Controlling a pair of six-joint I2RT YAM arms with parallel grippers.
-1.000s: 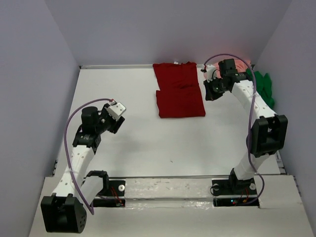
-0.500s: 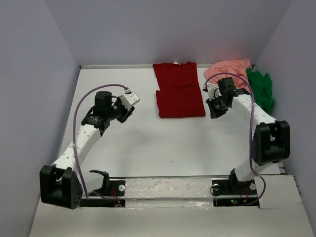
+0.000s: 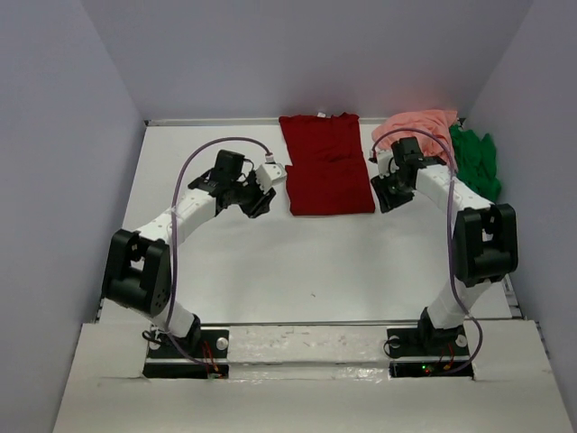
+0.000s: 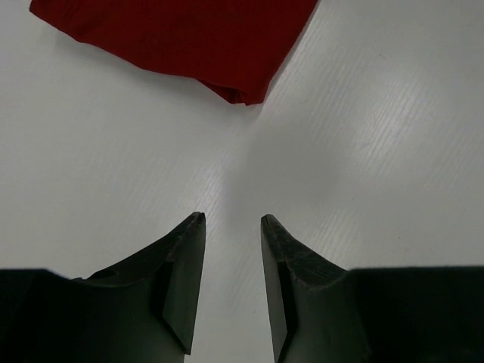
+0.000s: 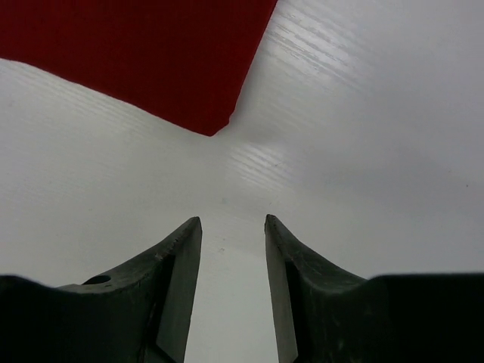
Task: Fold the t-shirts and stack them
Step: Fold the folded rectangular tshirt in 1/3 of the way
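The left gripper (image 3: 260, 200) and right gripper (image 3: 388, 193), both released and empty, have moved in beside the lower corners of the dark red cloth t-shirt (image 3: 326, 167) at upper centre. The next fold appears imminent.

- This looks like a robot lab with a small test box.
- Two robot arms, left arm (image 3: 194, 206) and right arm (image 3: 446, 188), are bolted by a bar (image 3: 306, 345), with purple cables (image 3: 233, 139).
- Under the fingers (image 4: 181, 257) lies a flat white table (image 3: 315, 262).
- Far past the fingers stand plain grey walls (image 3: 306, 54) on three sides.
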